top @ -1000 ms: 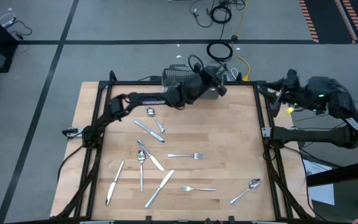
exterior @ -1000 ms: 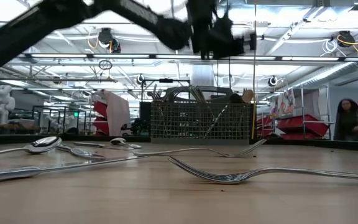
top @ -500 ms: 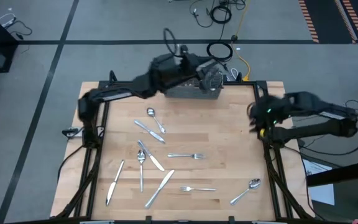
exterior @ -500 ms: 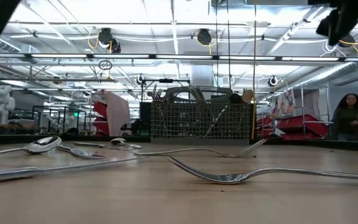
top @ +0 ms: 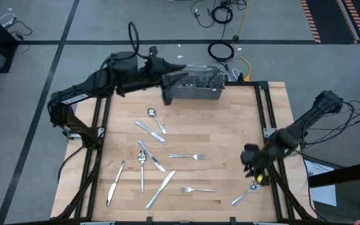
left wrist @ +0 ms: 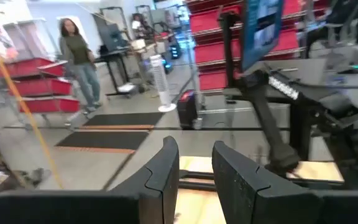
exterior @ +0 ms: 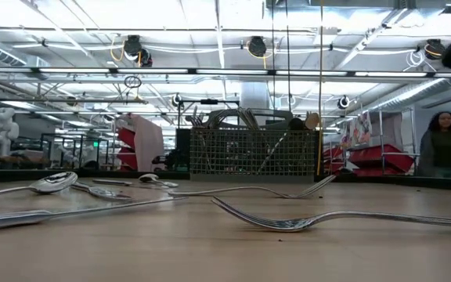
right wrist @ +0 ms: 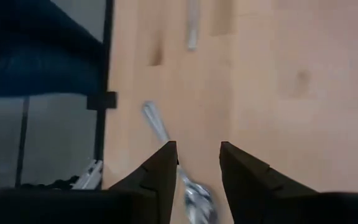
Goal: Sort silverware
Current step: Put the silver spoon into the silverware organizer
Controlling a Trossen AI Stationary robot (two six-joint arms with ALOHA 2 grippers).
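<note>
Wooden worktop (top: 230, 125) carries the mesh basket (top: 194, 85) at its far edge and scattered silverware (top: 152, 156). Left gripper (top: 170, 69), jaws parted and empty, hangs beside the basket. Right gripper (top: 250, 156), jaws open, hovers over the corner spoon (top: 247, 191); next comes lowering and closing.

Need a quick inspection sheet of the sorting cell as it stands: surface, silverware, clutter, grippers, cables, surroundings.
Surface: wooden table, dark frame along its edges.
Job's things: silverware loose on the wood, including a spoon near the right edge; more pieces stand in the wire basket at the far edge.
Clutter: nothing seen.
Grippers: left gripper open, empty, raised left of the basket; right gripper open, empty, over that spoon.
Cables: coils on the floor behind the table.
Surroundings: a person stands beyond the table; red bins behind.
</note>
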